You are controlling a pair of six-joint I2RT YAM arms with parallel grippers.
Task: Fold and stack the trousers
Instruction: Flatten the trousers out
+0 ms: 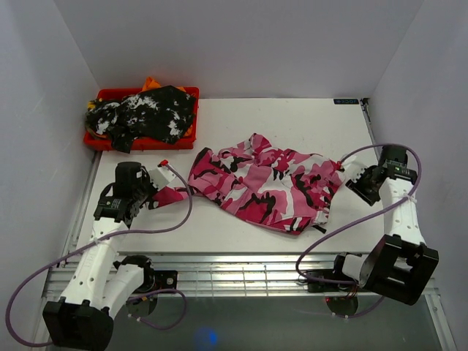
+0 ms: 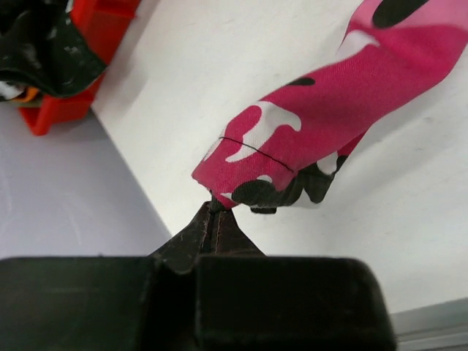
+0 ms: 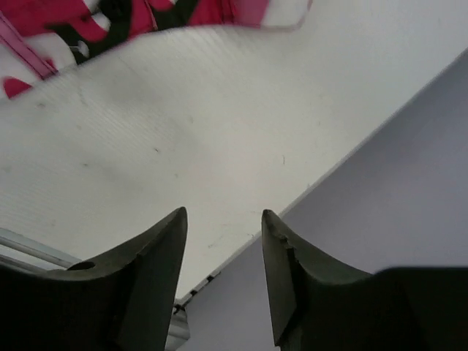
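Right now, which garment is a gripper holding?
The pink camouflage trousers, pinched by the left gripper; the black-and-white garment lies untouched in the red bin.

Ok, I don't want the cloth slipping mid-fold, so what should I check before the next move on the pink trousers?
1. Left gripper shut on a corner of the pink trousers: ok.
2. Right gripper holding cloth: not ok, open and empty over the table.
3. Trousers spread flat: not ok, crumpled.
4. Black-and-white garment out of the way in the red bin: ok.
5. Left grip firm enough for a pull: cannot tell.
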